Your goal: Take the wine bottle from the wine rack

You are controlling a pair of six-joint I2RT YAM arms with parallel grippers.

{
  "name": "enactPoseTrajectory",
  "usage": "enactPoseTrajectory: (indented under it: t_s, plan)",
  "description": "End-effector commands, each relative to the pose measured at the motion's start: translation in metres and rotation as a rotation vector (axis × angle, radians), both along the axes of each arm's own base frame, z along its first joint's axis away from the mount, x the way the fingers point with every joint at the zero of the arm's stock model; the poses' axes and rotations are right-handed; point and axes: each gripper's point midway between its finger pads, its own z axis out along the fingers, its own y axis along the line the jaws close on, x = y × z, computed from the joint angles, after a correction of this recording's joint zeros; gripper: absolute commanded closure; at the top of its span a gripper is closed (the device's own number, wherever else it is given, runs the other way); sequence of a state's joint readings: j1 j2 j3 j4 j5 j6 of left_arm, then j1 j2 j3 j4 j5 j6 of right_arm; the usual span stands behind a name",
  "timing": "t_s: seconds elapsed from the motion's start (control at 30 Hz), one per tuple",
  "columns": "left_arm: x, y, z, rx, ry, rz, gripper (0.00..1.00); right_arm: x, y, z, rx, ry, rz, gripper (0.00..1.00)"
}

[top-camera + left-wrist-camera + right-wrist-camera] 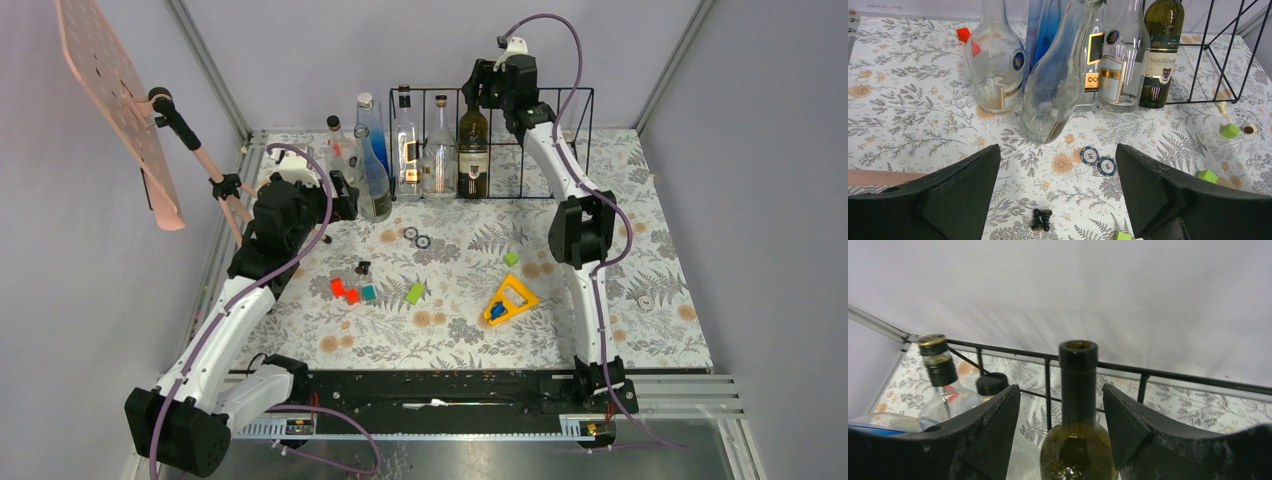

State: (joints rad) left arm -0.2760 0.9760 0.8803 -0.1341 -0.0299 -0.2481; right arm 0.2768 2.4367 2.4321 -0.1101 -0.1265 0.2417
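Observation:
The dark green wine bottle [473, 152] stands upright in the black wire wine rack [560, 95] at the back of the table, with two clear bottles to its left in the rack. My right gripper [484, 88] is open, high at the bottle's top. In the right wrist view the bottle's neck [1078, 375] stands between the open fingers [990, 422], apart from both. The bottle's label shows in the left wrist view [1160, 55]. My left gripper [1058, 165] is open and empty, high over the table in front of the loose clear bottles [1055, 85].
Several clear and blue bottles [368, 165] stand outside the rack's left end. Two poker chips [1098, 161], a black chess piece [1042, 219], green blocks [415, 293], red and teal blocks [345, 290] and a yellow triangle [510, 300] lie on the floral cloth. A pink perforated board [115, 100] hangs at left.

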Motion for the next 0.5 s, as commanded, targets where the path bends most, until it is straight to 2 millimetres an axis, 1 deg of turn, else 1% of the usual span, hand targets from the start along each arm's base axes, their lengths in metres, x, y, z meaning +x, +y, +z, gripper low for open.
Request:
enactPoseTrajectory:
  t_s: [0.0,0.27,0.4,0.47]
  plan:
    - [0.001,-0.001,0.026,-0.026,-0.065,-0.013,0.08,0.009,-0.011,-0.002,-0.024,-0.015,-0.08,0.33]
    - [-0.001,-0.003,0.028,-0.043,-0.066,-0.036,0.08,0.015,-0.006,-0.021,-0.013,0.0,-0.067,0.35]
    - [0.0,-0.001,0.027,-0.049,-0.064,-0.032,0.08,0.02,-0.006,-0.031,-0.005,0.008,-0.08,0.37]
    - [0.001,-0.002,0.026,-0.054,-0.06,-0.035,0.08,0.023,-0.006,-0.033,-0.006,0.003,-0.088,0.38]
